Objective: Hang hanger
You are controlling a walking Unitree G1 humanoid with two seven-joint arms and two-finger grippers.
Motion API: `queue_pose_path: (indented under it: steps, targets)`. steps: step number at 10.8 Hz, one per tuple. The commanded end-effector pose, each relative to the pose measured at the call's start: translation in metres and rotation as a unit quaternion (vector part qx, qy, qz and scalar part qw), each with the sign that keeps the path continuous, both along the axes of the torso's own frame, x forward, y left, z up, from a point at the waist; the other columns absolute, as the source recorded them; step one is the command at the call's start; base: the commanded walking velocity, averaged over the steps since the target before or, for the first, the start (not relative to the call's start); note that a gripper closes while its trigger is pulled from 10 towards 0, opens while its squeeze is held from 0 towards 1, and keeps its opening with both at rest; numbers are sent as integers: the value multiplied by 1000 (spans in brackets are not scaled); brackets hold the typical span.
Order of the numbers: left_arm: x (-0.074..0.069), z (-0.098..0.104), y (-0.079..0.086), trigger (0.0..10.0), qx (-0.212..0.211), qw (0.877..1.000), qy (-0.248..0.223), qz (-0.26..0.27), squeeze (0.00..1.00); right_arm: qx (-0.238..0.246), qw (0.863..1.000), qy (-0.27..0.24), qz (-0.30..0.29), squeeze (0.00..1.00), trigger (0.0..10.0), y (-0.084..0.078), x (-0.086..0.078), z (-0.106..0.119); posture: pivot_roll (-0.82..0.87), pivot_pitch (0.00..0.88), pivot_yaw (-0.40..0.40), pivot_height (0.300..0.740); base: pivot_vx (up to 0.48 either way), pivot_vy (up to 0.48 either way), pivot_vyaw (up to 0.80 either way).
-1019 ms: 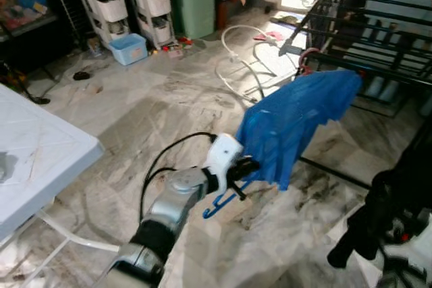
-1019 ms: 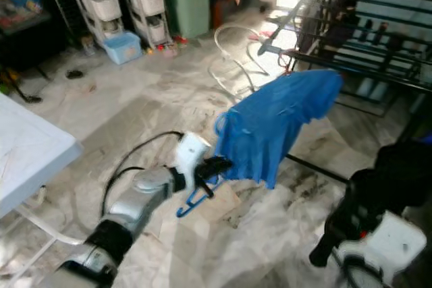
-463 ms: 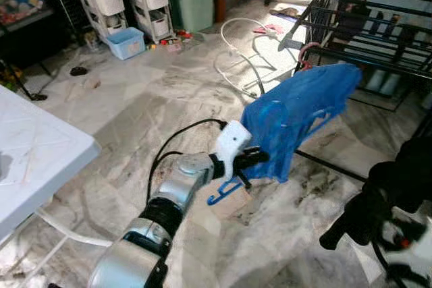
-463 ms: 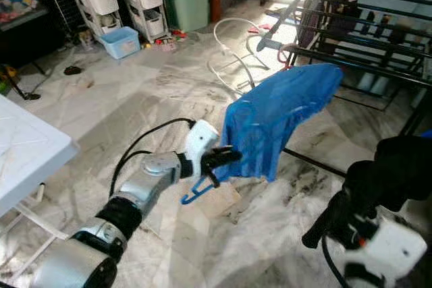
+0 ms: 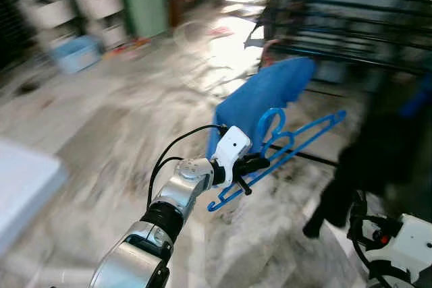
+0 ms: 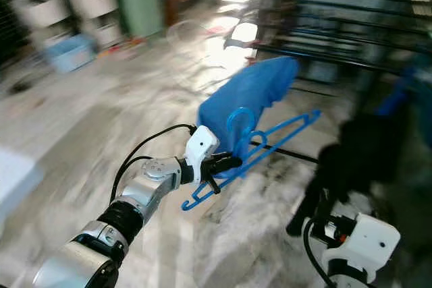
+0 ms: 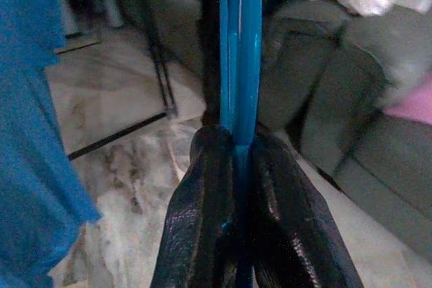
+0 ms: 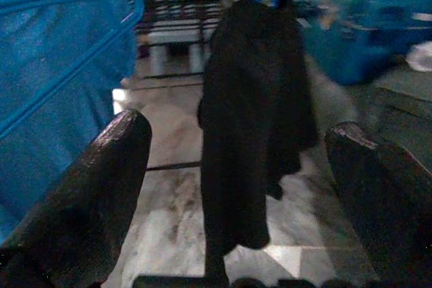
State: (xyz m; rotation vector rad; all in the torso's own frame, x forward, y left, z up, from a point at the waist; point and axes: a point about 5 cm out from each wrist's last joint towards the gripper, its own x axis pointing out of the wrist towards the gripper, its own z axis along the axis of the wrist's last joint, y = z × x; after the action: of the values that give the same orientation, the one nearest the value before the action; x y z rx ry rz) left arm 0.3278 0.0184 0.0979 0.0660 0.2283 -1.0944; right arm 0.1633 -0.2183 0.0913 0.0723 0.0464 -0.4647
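You're looking at a pale marble floor (image 5: pixel 101 119) with grey veining, smeared by blur across both eye views. At the far left edge of the frame a corner of a white table (image 5: pixel 20 187) stands on it. In the upper left sit a light-blue bin (image 5: pixel 77 52), white shelf units (image 5: pixel 94 5) and a green cabinet (image 5: pixel 147 8), all soft in outline. A black drying rack (image 5: pixel 351 25) stands at the upper right, its low foot bar (image 5: pixel 304 156) lying along the tiles. In the left wrist view, a grey sofa (image 7: pixel 378 139) stands on the same floor.
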Motion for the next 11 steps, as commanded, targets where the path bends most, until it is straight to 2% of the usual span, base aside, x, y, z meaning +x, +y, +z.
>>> queue_pose_path:
  steps: [1,3,5,6,8,9,10,11]
  targets:
    - [-2,-4,4,10000,12,1000,1,-6,0,6,1000,-1,-4,0,10000,1,1,0,-75,3,9,740,0,337,-800]
    - [-4,-4,2,10000,16,1000,-6,-21,0,4,1000,1,6,0,10000,6,2,-1,-76,12,15,740,0,360,-800]
    - [-7,-3,-1,10000,11,999,-11,-46,0,-4,1000,6,13,0,10000,6,0,-2,-74,26,17,740,0,159,0]
    - [-8,-2,-1,10000,20,998,-26,-58,0,-11,999,15,36,0,10000,8,0,-3,-72,26,17,740,0,0,0]
    - [-5,1,-3,10000,21,997,-41,-55,0,-31,996,23,83,0,10000,3,0,4,-75,36,10,740,0,0,0]
    - [-5,1,-3,10000,14,998,-29,-48,0,-36,996,25,82,0,10000,-1,0,5,-75,41,7,740,0,0,0]
    - [-4,3,-3,10000,15,998,-45,-47,0,-37,996,23,80,0,10000,-2,1,6,-73,45,5,740,0,0,0]
    - [-4,3,-3,10000,8,998,-41,-38,0,-43,995,21,84,0,10000,-3,3,9,-70,50,6,740,0,0,0]
